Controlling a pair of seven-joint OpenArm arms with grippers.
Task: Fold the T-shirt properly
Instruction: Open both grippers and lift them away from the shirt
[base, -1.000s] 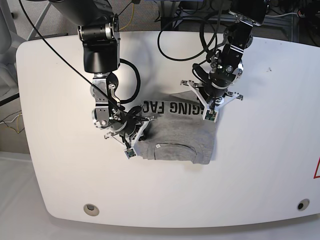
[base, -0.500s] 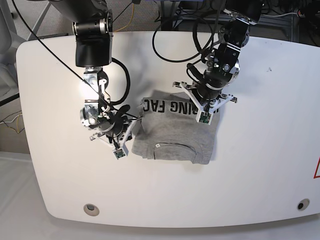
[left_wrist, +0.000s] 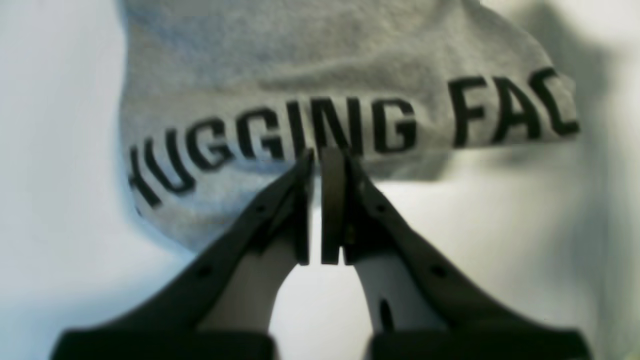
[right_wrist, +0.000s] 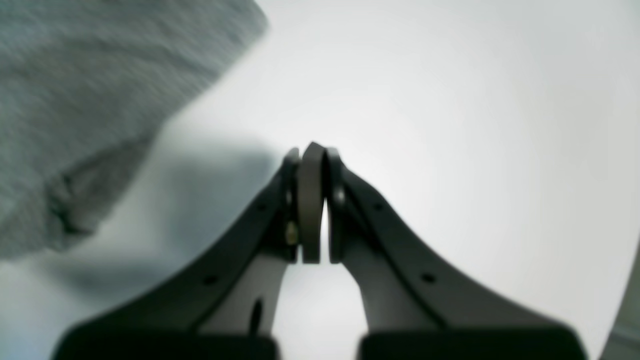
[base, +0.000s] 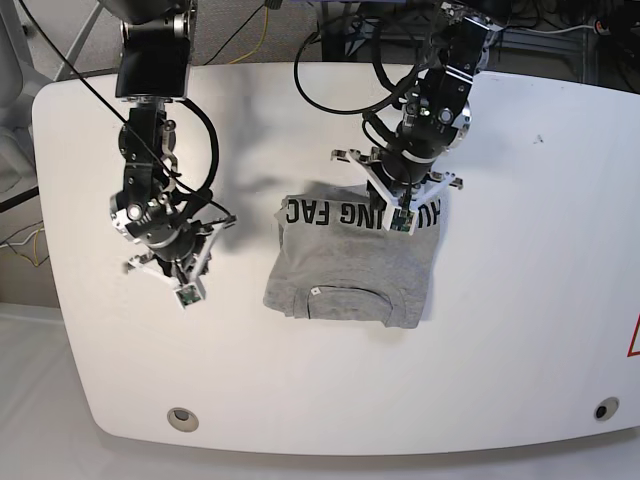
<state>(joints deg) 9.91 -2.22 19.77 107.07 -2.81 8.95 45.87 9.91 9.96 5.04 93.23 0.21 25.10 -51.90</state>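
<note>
We see the T-shirt (base: 352, 265) lying folded into a compact block near the middle of the white table (base: 540, 260), collar and small tag toward the near edge and the strip of black lettering along its far edge. Our left gripper (left_wrist: 320, 160) hangs at that far edge, just over the lettering, with its jaws drawn together to a thin slit and nothing between them; the cloth lies beyond the tips and not in them. Our right gripper (right_wrist: 311, 152) is pressed closed as well and holds nothing; in its wrist view only bare table lies under the tips, with a grey corner of the shirt off to one side, and in the base view that arm (base: 160, 215) stands clear of the shirt's edge, with bare table between them. So the left arm is much the nearer of the two. The bundle's long axis runs across the table, roughly parallel to the lettered band, which means the shirt lies straight ahead of the left gripper and sideways from the right one. We judge the fold to be nearly complete, and any tidying of the lettered edge would fall most naturally to the left arm.
</note>
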